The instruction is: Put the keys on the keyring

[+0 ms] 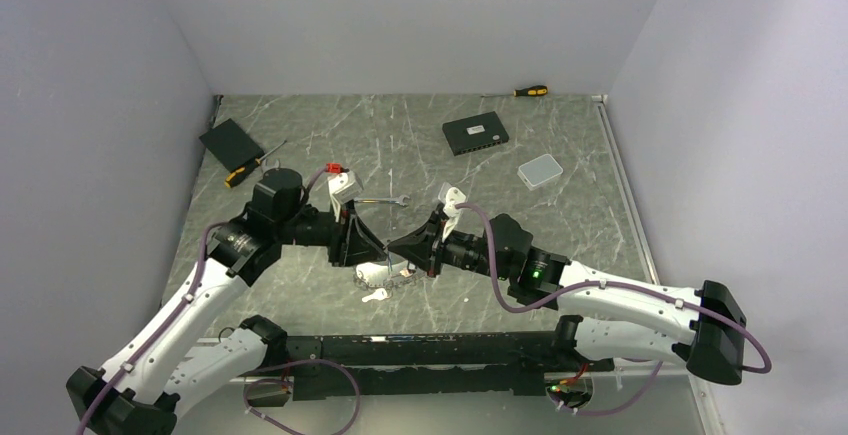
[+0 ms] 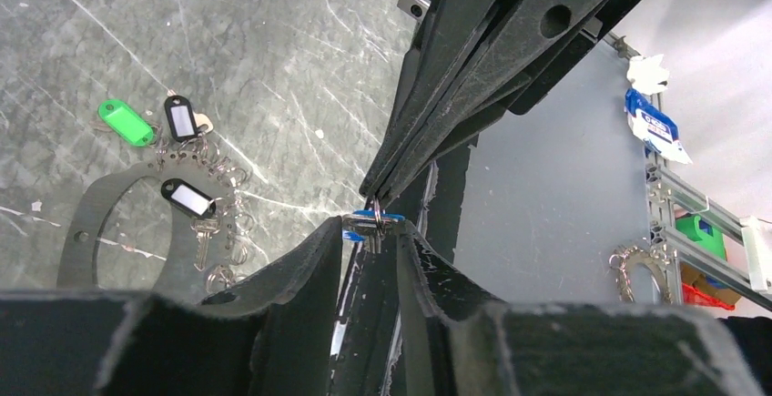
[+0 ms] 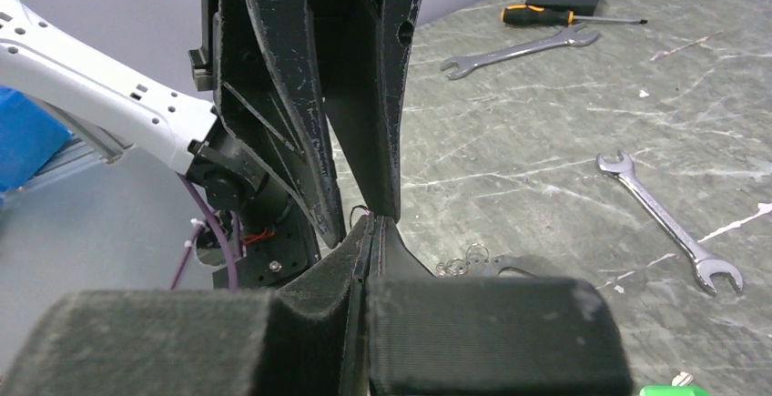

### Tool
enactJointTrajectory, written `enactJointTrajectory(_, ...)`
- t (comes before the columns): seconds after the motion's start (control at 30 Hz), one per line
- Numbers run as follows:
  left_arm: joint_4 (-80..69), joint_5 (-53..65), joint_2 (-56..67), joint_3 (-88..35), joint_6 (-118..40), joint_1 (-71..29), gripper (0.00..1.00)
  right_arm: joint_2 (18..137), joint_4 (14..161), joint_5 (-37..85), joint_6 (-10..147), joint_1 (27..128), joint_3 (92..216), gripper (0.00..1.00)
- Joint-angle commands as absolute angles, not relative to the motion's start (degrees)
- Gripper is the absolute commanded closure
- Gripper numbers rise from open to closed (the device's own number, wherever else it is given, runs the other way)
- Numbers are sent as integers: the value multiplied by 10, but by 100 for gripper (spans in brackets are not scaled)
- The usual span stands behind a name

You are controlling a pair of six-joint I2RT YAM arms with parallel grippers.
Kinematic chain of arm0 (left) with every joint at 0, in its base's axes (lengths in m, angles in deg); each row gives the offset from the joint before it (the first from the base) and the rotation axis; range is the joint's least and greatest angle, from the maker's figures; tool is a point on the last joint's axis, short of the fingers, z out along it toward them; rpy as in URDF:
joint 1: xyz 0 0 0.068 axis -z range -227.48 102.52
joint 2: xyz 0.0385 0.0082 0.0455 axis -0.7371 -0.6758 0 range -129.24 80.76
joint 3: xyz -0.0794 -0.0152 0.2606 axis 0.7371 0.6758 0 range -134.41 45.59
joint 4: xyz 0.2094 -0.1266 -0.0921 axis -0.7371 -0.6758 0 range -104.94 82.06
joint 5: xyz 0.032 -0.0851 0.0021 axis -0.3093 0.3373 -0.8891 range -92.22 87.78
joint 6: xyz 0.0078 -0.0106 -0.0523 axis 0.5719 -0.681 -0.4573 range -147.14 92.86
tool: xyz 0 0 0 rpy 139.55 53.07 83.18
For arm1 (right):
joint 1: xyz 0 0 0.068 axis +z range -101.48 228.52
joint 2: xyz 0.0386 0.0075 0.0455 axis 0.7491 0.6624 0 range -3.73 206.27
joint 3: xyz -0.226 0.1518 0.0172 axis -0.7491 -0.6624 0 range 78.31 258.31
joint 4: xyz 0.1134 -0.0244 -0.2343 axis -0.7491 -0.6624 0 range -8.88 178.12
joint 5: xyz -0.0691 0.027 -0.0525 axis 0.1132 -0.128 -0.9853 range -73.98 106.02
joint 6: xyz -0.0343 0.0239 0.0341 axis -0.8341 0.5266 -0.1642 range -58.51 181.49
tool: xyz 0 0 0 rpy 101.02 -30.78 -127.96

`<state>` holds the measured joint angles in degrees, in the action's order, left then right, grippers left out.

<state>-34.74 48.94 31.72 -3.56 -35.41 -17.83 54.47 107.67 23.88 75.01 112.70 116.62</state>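
The keyring (image 2: 89, 198) lies flat on the table as a wide grey hoop with small split rings along its rim. Keys with a green tag (image 2: 126, 121) and black tags (image 2: 180, 117) hang on it. It also shows in the top view (image 1: 385, 275), just below both grippers, with a white-tagged key (image 1: 375, 295) beside it. My left gripper (image 2: 369, 226) is closing on a blue-tagged key (image 2: 371, 218), held above the table. My right gripper (image 3: 373, 220) meets it tip to tip, shut on that key's small split ring (image 2: 376, 205). The key is hidden in the right wrist view.
Two silver spanners (image 3: 519, 50) (image 3: 669, 223) and a yellow-handled screwdriver (image 3: 546, 15) lie behind the grippers. A black box (image 1: 475, 133), a white box (image 1: 540, 170), a black pad (image 1: 231, 141) and another screwdriver (image 1: 530, 90) lie toward the back.
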Motion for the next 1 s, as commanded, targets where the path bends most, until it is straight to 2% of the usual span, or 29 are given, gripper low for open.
enactJointTrajectory(0.0, -329, 494, 318, -56, -358, -180, 69, 542, 1122, 253, 759, 1129, 1187, 100)
enactJointTrajectory(0.1, -330, 490, 320, -57, -358, -180, 80, 544, 1127, 258, 765, 1129, 1185, 100)
enactJointTrajectory(0.17, -332, 484, 321, -58, -357, -180, 99, 546, 1133, 261, 769, 1129, 1183, 100)
enactJointTrajectory(0.4, -329, 473, 337, -52, -356, -180, 100, 552, 1139, 263, 778, 1129, 1184, 100)
enactJointTrajectory(0.5, -325, 471, 345, -49, -350, -180, 100, 555, 1133, 265, 785, 1129, 1189, 58)
enactJointTrajectory(0.57, -320, 472, 353, -44, -349, -180, 100, 549, 1134, 262, 789, 1126, 1185, 47)
enactJointTrajectory(0.77, -310, 480, 366, -36, -345, -181, 100, 520, 1109, 315, 784, 1087, 1187, 46)
enactJointTrajectory(0.97, -311, 485, 368, -36, -340, -181, 100, 538, 1089, 472, 796, 1033, 1210, 55)
